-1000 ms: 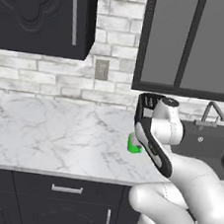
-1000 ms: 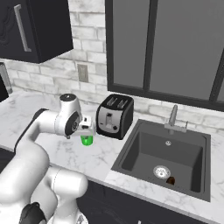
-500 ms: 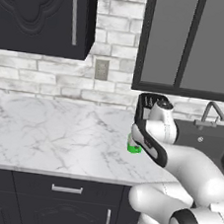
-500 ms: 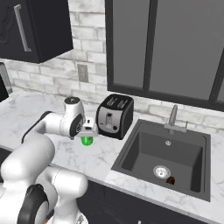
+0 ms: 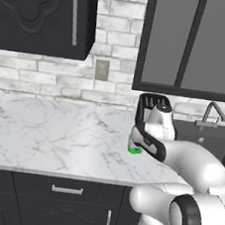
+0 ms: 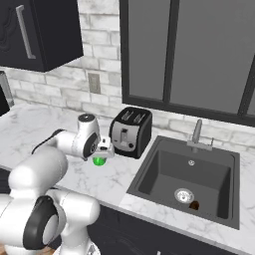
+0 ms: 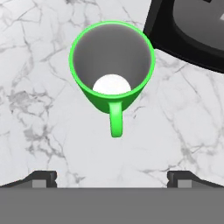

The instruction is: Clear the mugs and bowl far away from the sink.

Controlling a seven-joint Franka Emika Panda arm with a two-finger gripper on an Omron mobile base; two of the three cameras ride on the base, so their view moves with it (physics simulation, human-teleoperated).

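Hand view: the gripper (image 7: pixel 112 177), fingers spread wide and holding nothing, is poised directly above an upright green mug (image 7: pixel 112 70) on the marble counter (image 7: pixel 39 109), just beside the toaster (image 7: pixel 192 30) (handle toward the fingers). The step in hand appears to be the approach; next, descend so the fingers straddle the rim or handle, then close.

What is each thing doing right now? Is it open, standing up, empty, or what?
Gripper: open, above the mug, holding nothing.
Green mug: upright on the counter, empty, handle towards the gripper.
Toaster: upright beside the mug, slots empty.
Sink: no water, a small dark thing beside the drain.
Faucet: no water running.
Upper cabinet: door closed.
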